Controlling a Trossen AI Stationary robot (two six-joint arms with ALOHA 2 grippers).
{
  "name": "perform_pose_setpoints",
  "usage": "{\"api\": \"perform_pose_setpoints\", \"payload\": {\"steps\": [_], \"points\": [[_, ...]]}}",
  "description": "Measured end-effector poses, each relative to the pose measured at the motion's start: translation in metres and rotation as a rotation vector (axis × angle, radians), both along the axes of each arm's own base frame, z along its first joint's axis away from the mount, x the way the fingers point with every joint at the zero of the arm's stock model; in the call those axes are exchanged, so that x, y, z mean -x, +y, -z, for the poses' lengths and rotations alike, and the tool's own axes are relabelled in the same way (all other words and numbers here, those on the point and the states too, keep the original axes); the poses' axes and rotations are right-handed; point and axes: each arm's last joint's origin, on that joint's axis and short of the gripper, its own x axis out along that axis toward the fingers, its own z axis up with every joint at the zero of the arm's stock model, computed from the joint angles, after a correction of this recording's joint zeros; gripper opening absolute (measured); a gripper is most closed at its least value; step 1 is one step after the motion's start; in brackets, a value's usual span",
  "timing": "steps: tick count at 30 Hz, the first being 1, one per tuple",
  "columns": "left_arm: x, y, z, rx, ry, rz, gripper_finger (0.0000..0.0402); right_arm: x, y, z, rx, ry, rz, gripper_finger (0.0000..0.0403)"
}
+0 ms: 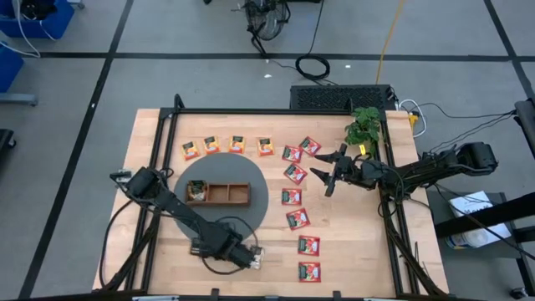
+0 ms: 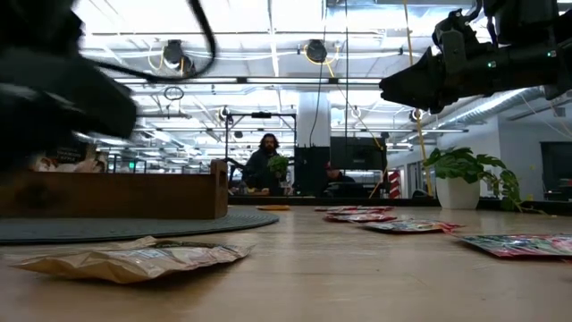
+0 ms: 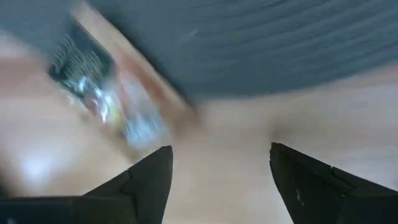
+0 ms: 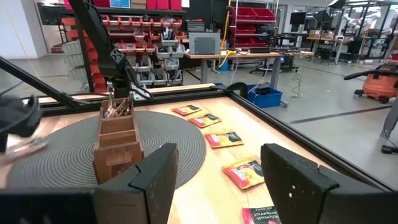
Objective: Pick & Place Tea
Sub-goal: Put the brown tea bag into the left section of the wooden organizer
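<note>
Where the round grey mat [image 1: 266, 201] lies, the wooden tray [image 1: 219, 193] sits on it, packets filling one end compartment (the other two look bare). Orange-yellow tea packets [image 1: 236, 144] line up just behind the mat; red packets [image 1: 293, 196] run along its edge. In front of the mat, the left gripper [image 1: 257, 257] hovers, fingers spread, above a pale packet [image 2: 134, 258]. Beyond the red packets, the right gripper [image 1: 328, 173] hangs spread and empty.
</note>
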Motion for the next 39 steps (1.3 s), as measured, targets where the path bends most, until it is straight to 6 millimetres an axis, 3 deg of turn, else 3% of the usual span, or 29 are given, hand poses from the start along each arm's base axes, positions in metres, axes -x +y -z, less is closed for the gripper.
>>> {"api": "perform_pose_setpoints", "payload": {"steps": [8,15,21,32,39], "points": [[0.020,-0.025,-0.010,0.147,0.165,0.014,0.0266,0.000,0.000,0.001,0.000,0.009,0.000,0.0212],[0.049,-0.048,-0.020,-0.050,0.215,-0.028,0.0266,0.000,0.000,0.001,-0.005,0.008,0.000,0.0212],[0.071,-0.055,-0.017,-0.264,0.241,-0.214,0.0266,0.000,0.000,0.001,-0.020,0.002,0.000,0.0212],[0.059,-0.032,-0.007,-0.397,0.120,-0.179,0.0266,0.000,0.000,0.001,-0.014,0.009,0.000,0.0212],[0.070,-0.023,-0.011,-0.508,0.217,-0.170,0.0266,0.000,0.000,0.001,-0.014,0.009,0.000,0.0212]]}}
